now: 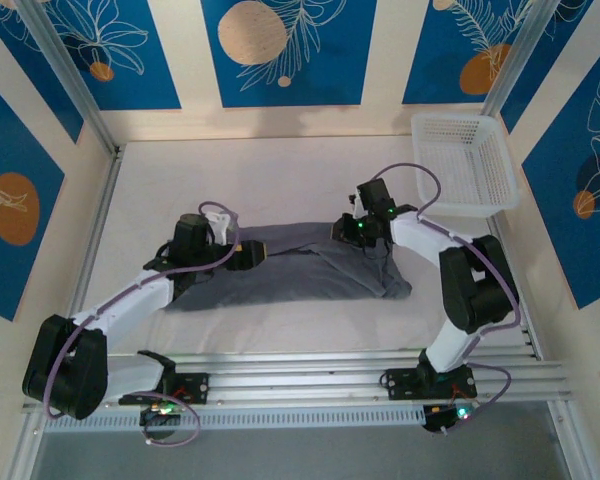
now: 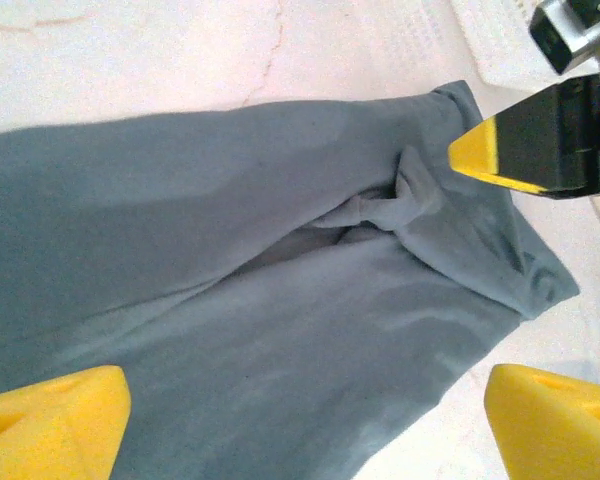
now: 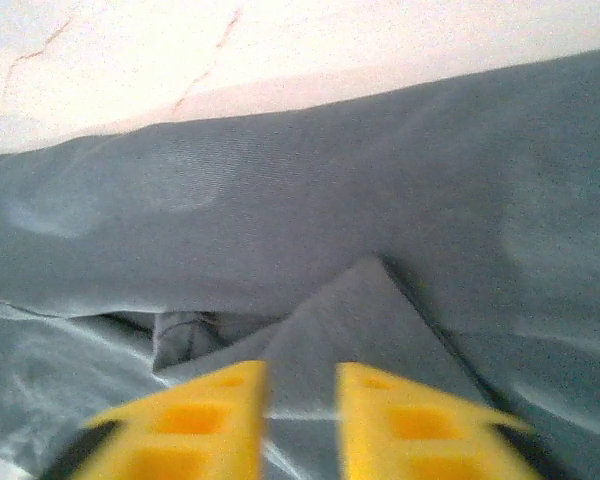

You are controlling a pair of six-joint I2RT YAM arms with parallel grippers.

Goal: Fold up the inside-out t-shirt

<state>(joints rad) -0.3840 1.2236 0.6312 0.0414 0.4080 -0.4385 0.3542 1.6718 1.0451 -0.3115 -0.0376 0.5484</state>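
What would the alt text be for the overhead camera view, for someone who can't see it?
A slate-grey t-shirt lies rumpled across the middle of a white table, the left arm reaching onto its left end and the right arm onto its upper right. A white plastic basket sits at the far right corner.

Right wrist view: you saw the right gripper [image 3: 302, 400] blurred, cropped below; its hold on the t-shirt [image 3: 330, 220] was unclear.

Wide-spread left hand [image 2: 305, 425] over rumpled t-shirt [image 2: 230, 250]
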